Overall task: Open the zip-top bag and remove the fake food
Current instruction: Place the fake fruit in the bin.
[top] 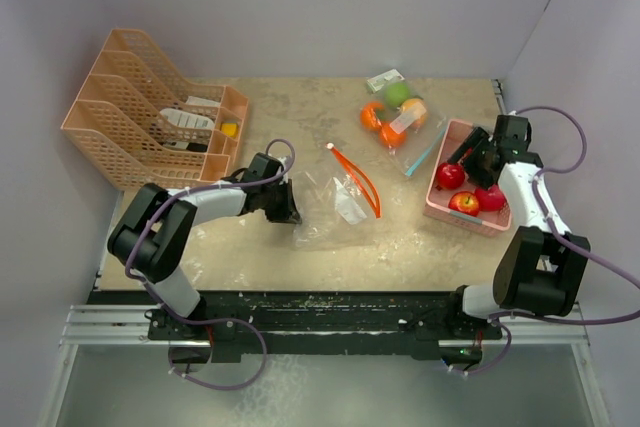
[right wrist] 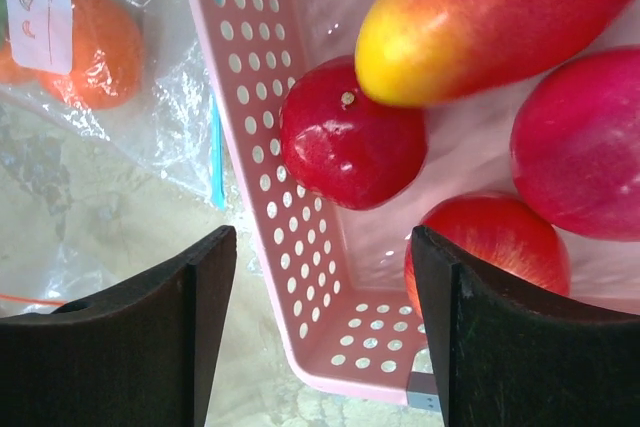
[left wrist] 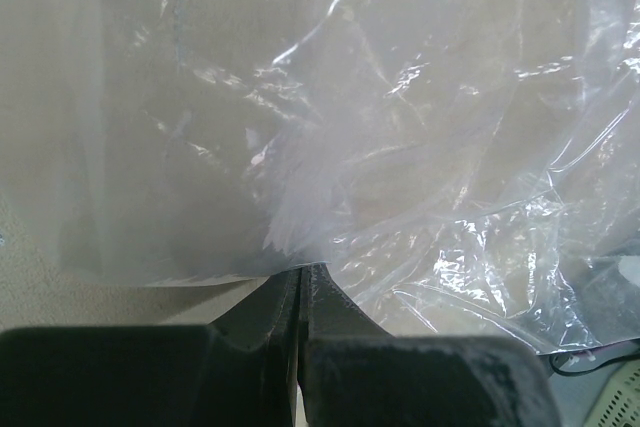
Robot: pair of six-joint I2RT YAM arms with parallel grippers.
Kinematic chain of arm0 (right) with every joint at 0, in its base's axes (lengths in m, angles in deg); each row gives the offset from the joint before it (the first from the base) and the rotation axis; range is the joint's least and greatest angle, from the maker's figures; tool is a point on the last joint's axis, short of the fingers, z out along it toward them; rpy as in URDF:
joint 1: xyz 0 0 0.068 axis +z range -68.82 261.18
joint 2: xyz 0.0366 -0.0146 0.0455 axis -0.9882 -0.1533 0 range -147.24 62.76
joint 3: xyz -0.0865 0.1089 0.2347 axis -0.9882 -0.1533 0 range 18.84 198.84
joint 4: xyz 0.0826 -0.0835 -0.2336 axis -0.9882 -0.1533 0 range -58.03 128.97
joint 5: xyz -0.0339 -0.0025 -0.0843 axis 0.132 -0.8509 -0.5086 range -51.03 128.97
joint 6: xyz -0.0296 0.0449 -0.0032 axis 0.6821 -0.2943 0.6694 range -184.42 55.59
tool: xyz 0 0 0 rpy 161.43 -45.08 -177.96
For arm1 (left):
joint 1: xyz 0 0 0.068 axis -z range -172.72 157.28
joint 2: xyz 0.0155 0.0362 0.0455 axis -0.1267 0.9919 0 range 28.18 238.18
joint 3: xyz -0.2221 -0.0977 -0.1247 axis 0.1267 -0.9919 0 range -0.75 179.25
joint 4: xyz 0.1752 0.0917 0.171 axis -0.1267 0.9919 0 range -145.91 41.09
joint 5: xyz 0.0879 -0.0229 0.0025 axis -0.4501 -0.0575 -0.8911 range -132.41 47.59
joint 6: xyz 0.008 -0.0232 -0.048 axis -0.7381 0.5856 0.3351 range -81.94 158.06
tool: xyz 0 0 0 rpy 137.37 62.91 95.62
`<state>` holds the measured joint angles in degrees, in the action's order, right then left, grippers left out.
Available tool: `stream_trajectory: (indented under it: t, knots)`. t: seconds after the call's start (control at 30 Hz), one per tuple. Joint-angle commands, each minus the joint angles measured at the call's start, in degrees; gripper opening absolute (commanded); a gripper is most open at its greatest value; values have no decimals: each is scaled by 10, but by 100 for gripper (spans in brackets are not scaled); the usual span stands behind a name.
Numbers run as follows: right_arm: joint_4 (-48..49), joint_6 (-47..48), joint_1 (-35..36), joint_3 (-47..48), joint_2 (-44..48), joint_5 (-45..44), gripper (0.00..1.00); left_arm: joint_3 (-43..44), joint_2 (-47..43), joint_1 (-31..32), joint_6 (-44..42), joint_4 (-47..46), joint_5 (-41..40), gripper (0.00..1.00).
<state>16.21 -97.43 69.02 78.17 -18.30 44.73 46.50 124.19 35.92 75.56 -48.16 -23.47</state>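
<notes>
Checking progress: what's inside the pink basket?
Red apples and a red-yellow fruit lie in the pink basket. In the top view the right gripper covers its far end.

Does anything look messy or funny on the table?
Yes. The clear bag in the middle lies crumpled, its orange zip gaping open, pinched at one edge by the left pincer. Nothing looks spilled or broken.

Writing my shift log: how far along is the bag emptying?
Done: the orange-zip bag holds no fruit, and red apples sit in the pink basket. In hand: left end effector pinches that bag; right end effector open above the basket. Left: the blue-zip bag holds oranges and a green apple.
</notes>
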Motion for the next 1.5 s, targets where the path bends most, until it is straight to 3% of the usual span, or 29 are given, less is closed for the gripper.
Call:
stream_trajectory:
  t: [0.0,0.2,0.33,0.57,0.63,1.23,1.47]
  knots:
    - [-5,5,-1,44,15,-49,70,20,5,1,-2,-5,3,0]
    - [-16,9,8,72,21,-74,63,33,13,1,-2,-5,3,0]
    - [15,25,14,66,18,-12,50,33,14,1,-2,-8,2,0]
    - [82,-24,14,-28,-26,121,14,53,9,1,-8,6,0,0]
    - [88,-27,14,-47,-42,128,11,57,3,1,-10,14,-4,0]
    - [86,-9,13,-35,-27,119,10,50,-5,1,-6,15,-6,0]
    - [97,12,24,13,2,121,25,53,-3,1,-5,13,-6,0]
